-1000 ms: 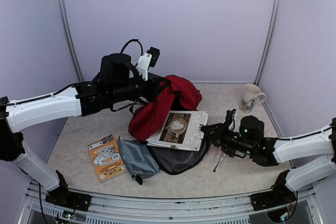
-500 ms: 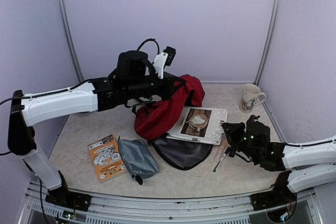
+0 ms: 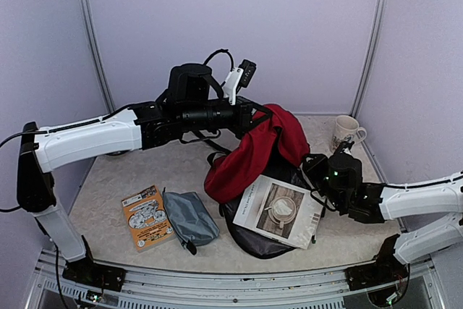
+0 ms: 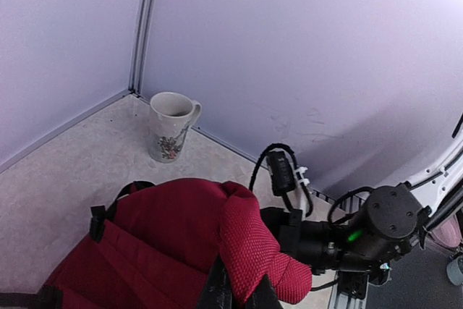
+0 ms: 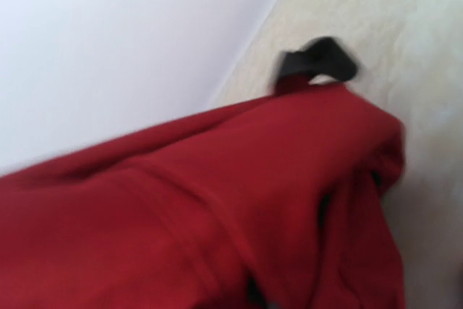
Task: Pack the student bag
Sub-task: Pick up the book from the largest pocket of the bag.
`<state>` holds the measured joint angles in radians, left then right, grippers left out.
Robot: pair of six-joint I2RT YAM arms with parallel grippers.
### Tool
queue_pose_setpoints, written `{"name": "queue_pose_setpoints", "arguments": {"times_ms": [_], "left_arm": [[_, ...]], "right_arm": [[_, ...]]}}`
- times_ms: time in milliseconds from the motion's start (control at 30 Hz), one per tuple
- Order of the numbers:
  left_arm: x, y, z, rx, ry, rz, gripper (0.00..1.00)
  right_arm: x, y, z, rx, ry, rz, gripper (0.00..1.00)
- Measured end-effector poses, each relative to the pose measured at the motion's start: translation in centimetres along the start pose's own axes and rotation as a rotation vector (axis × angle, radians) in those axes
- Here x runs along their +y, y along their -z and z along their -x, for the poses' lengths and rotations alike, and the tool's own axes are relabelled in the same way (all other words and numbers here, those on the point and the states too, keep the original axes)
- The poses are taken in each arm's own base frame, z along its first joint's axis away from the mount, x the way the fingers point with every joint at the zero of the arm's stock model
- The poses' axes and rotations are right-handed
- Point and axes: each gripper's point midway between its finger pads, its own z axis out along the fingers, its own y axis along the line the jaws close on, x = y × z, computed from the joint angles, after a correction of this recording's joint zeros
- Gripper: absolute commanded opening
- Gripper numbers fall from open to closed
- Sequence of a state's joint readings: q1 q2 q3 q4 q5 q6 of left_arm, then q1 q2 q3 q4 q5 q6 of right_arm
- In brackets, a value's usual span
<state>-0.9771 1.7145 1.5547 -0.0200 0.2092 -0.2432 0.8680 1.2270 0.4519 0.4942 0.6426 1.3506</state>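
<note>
- Left jaws: pressed together on a fold of red fabric at the top of the student bag [image 4: 173, 229]; in the left wrist view the pinched fold bulges just above the fingertips.
- Left arm [image 3: 108, 135]: stretched from the left side to the middle of the table [image 3: 108, 186]; its wrist is raised above the bag.
- Right jaws: cannot tell whether they are apart or together; the right wrist view is blurred and filled almost wholly with red bag fabric, with a black strap end at the upper edge.
- Right arm [image 3: 405, 200]: lies low along the right side of the table; its wrist end sits just beside the right flank of the bag.
- Student bag: at the centre of the table, between the two arms; its red upper part is held up off the table and hangs in a slanted fold; its dark lower part rests on the table.
- Magazine [image 3: 281, 211]: cover shows a coffee cup; lies tilted on the dark lower part of the bag, near the right wrist.
- Mug [image 3: 346, 134]: upright at the far right of the table, apart from the bag.
- Grey-blue pouch [image 3: 189, 218]: on the table, front left of the bag.
- Orange booklet [image 3: 147, 216]: flat, just beside the pouch on its left.
</note>
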Motion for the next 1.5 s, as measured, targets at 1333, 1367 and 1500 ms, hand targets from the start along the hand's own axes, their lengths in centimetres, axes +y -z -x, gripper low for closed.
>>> {"name": "queue_pose_setpoints", "arguments": {"times_ms": [1333,1367,1500], "left_arm": [[4.5,2.0,-2.1,-0.007,-0.031,0.108,0.03],[4.5,2.0,-2.1,-0.007,-0.032,0.110,0.03],[4.6,2.0,-2.1,-0.008,-0.034,0.115,0.03]], "right_arm": [[-7.2,6.8,-7.9,0.984,0.572,0.189,0.48],[-6.9,6.9,-8.0,0.989,0.564,0.208,0.44],[-6.1,7.7,-8.4,1.005,0.506,0.265,0.27]]}}
